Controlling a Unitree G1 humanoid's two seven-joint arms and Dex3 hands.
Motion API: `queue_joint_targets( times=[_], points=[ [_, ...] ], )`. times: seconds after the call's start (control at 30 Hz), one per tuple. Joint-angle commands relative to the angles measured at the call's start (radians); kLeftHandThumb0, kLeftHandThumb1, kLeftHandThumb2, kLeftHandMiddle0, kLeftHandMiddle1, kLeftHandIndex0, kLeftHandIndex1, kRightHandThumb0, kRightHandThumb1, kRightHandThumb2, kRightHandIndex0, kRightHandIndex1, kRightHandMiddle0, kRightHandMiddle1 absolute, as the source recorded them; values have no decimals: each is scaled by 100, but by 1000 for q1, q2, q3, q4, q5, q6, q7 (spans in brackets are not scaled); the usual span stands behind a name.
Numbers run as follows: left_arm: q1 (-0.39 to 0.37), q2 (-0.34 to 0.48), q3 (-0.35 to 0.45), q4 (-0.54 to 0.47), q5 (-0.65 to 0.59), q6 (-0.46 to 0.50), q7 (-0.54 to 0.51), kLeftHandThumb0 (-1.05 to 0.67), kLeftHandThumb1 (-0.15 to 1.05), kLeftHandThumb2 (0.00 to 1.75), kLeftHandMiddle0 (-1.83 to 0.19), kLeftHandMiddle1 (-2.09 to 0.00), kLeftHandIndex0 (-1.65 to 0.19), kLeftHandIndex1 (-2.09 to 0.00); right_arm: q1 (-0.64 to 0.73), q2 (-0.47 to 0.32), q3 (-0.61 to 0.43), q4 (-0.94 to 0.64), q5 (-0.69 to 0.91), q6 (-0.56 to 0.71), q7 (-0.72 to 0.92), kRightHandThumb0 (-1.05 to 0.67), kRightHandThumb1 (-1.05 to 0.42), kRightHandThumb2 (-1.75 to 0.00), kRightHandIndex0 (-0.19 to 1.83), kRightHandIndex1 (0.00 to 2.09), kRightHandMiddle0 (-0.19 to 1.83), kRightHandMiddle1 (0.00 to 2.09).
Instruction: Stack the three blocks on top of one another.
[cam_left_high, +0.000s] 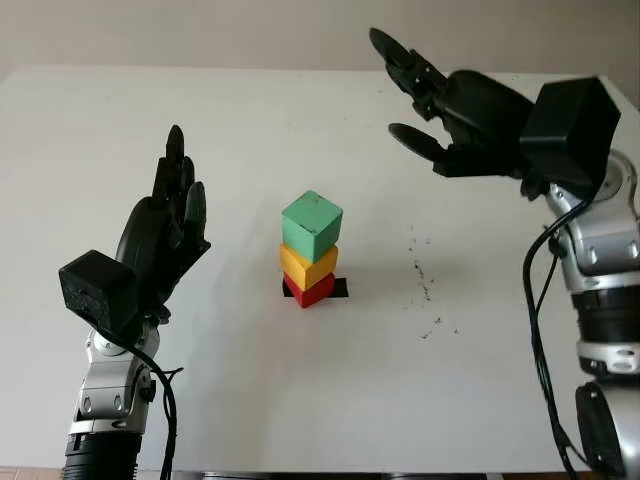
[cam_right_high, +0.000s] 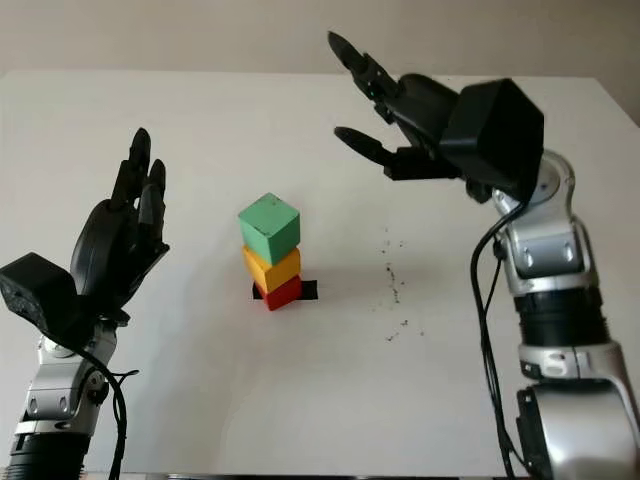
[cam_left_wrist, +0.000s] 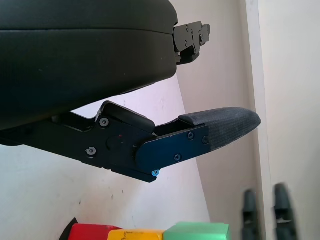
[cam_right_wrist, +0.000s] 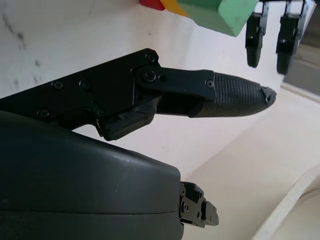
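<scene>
Three blocks stand as one stack at the middle of the white table (cam_left_high: 300, 400): a red block (cam_left_high: 311, 290) at the bottom, a yellow block (cam_left_high: 308, 264) on it, and a green block (cam_left_high: 312, 225) on top, turned slightly. The stack rests on a black mark (cam_left_high: 338, 288). My left hand (cam_left_high: 178, 185) is open, raised to the left of the stack and apart from it. My right hand (cam_left_high: 405, 90) is open, held high to the right of and behind the stack, holding nothing. In the wrist views the green block (cam_left_wrist: 196, 232) (cam_right_wrist: 220, 12) sits at the picture edge.
Dark specks (cam_left_high: 425, 285) dot the table to the right of the stack. The table's far edge (cam_left_high: 250, 70) meets a beige wall.
</scene>
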Motion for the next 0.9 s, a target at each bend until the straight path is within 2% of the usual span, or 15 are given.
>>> queue_joint_targets(
  times=[0.0, 0.23, 0.4, 0.67, 0.87],
  points=[
    [7, -7, 5, 2, -10, -14, -2, -84, 105, 72, 19, 0, 19, 0, 41, 51, -44, -23, 51, 44, -51, -80, -105, -64, -19, 0, -19, 0],
    [6, -17, 5, -1, -17, -25, 3, -84, 105, 71, 19, 0, 19, 0, 155, 177, -88, -32, 132, 59, -193, -75, -105, -65, -19, 0, -19, 0],
    [11, -31, 10, 9, -21, -43, 10, -86, 105, 70, 19, 0, 19, 0, 237, 297, -110, -23, 169, -36, -301, -78, -105, -68, -19, 0, -19, 0],
    [20, -38, 12, 11, -27, -55, 1, -84, 105, 71, 19, 0, 19, 0, 294, 359, -101, -68, 183, -96, -358, -79, -105, -73, -19, 0, -19, 0],
    [34, -32, 10, 0, -29, -65, -11, -83, 105, 72, 19, 0, 19, 0, 334, 404, -80, -119, 154, -82, -440, -74, -105, -72, -19, 0, -19, 0]
  ],
)
